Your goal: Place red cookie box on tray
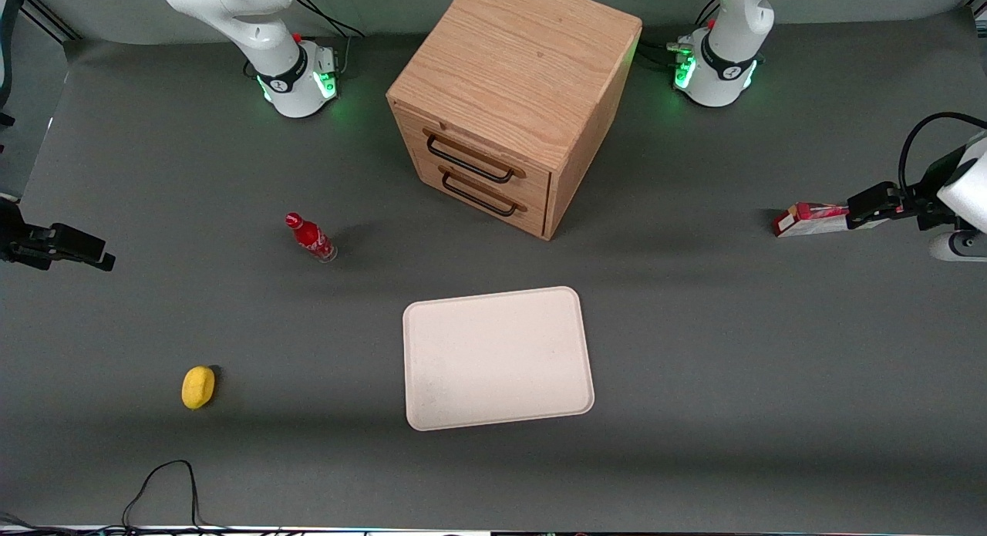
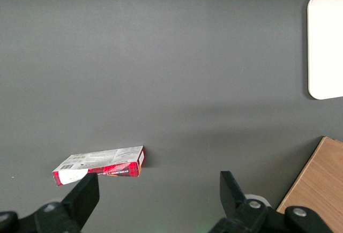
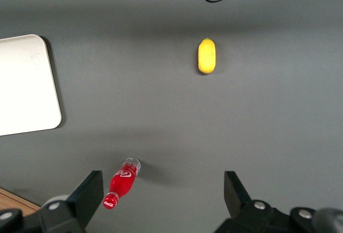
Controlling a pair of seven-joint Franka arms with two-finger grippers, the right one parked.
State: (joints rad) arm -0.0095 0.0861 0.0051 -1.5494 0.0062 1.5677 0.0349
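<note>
Red cookie box [image 2: 102, 166] lies flat under the wide-spread tool [image 2: 156, 198] — untouched.

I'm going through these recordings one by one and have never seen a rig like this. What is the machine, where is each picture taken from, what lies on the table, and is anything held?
Two white robot arms are bolted to a grey table. One picture looks at them from the front; the other two come from cameras on the arms' wrists, looking down past black fingers. On the table stand a wooden two-drawer cabinet, a cream tray, a small red bottle and a yellow lemon-like object. The red cookie box lies toward the working arm's end. That arm's pincer hangs open above the table beside the box, one finger over its end, holding nothing. The tray has nothing on it.
</note>
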